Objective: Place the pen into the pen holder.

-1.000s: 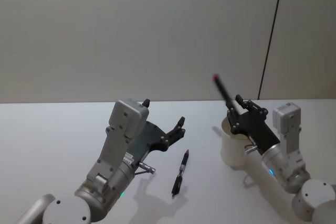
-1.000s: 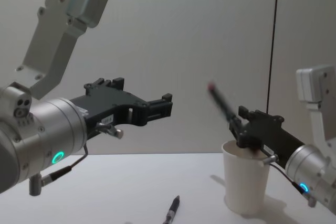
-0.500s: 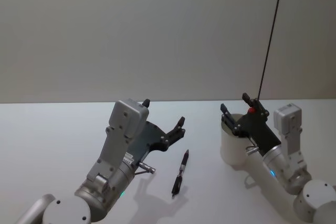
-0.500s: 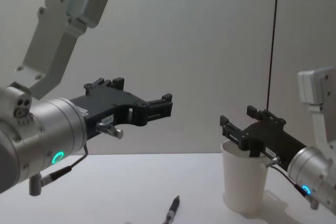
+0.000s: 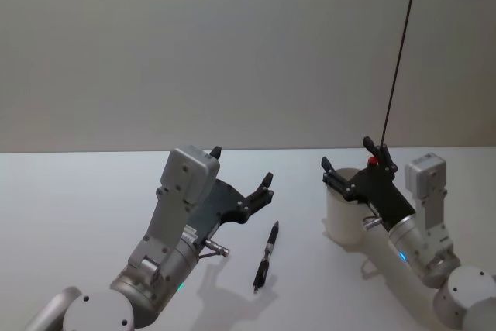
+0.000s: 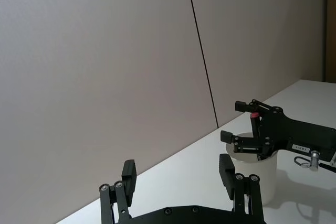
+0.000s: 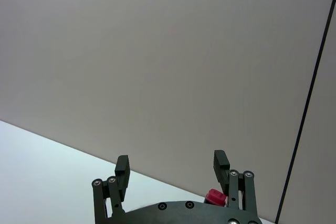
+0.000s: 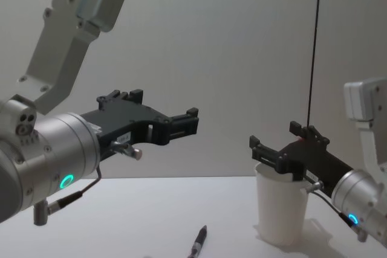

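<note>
From the head view, the left gripper hangs over the white table with its fingers spread wide and nothing between them. A black pen lies flat on the table just below and beyond its nearer fingertip. The right gripper sits over the pen holder with its fingers parted, straddling the cup's mouth. A red-capped pen pokes up from the cup beside the farther finger. A plain grey wall stands behind, cut by one thin dark seam.

In the left wrist view, the left gripper frames bare table between its open fingers. Past the right-hand finger stands the pen holder, with the right gripper over it and the red-capped pen upright between those fingers.

In the right wrist view, the right gripper is open. The red-capped pen sits just inside one finger, with the wall and its seam ahead.

From the chest view, the left gripper hangs well above the table, with the black pen below its fingertips. The right gripper spans the rim of the pen holder.
</note>
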